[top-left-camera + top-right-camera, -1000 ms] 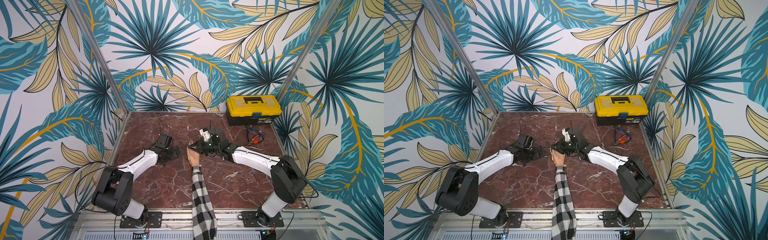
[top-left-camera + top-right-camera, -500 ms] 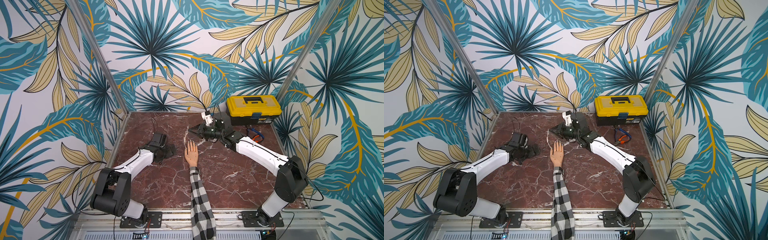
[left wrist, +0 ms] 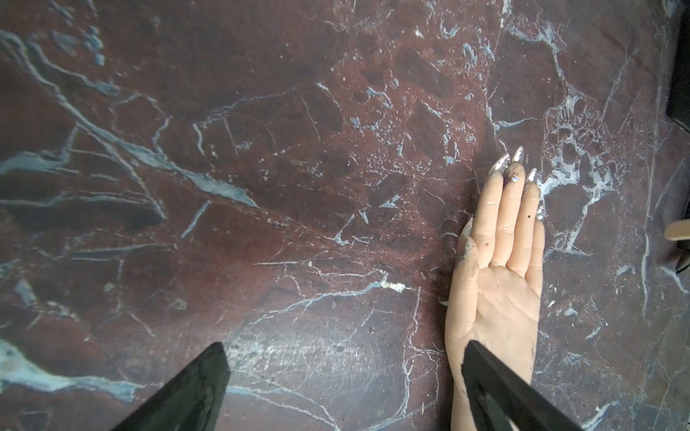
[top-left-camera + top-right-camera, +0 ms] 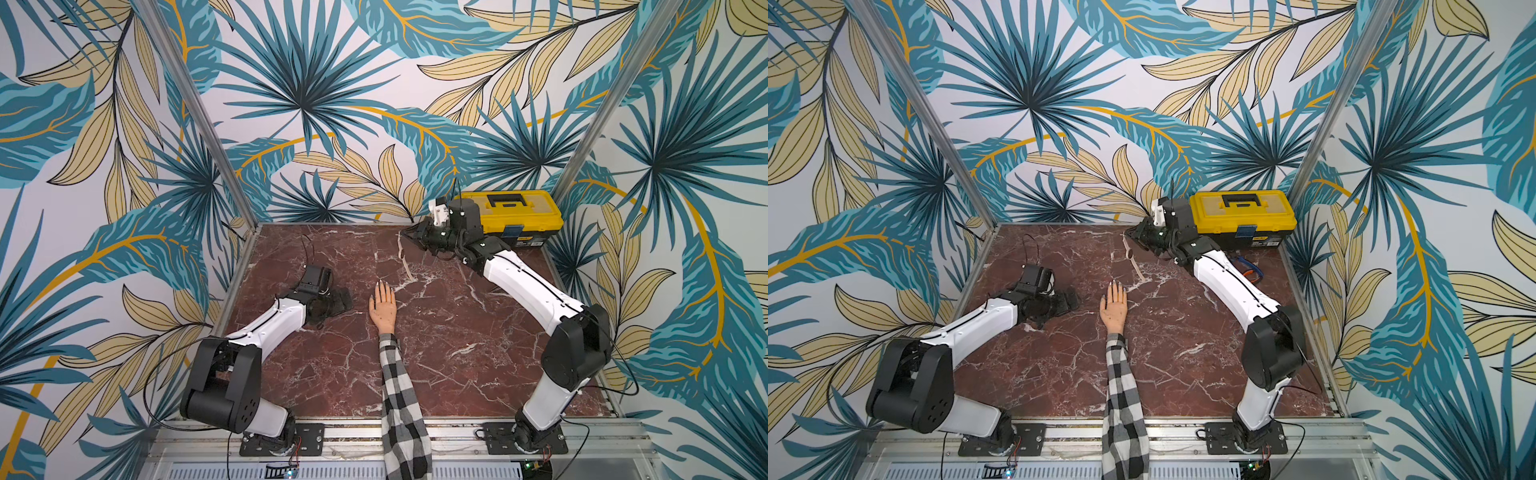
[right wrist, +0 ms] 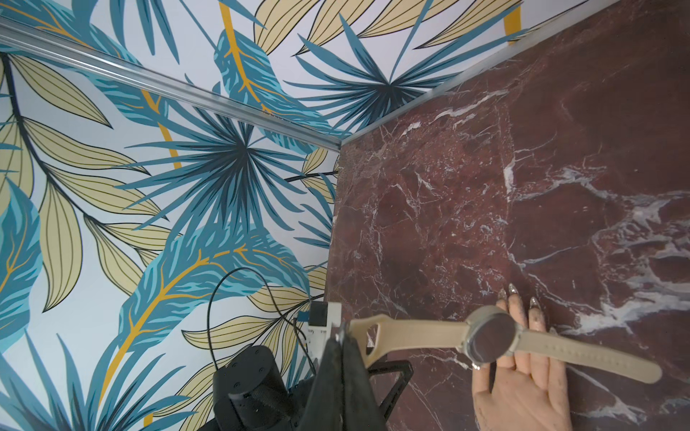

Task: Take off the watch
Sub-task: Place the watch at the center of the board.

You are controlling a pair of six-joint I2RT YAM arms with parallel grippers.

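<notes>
Watch [image 5: 489, 341] hangs clear of the mannequin hand [image 4: 383, 307], buckle end pinched in the right gripper [image 5: 345, 337] near the toolbox [image 4: 515, 205]; best lowered gently onto the table [image 4: 436, 353] before letting go, left gripper [image 3: 343, 349] spread, idle.

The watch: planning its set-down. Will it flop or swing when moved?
Probably floppy: the watch, pinched only at its buckle end by the right tool, trails out as one thin strap. Its round case mid-strap likely makes it swing.
</notes>
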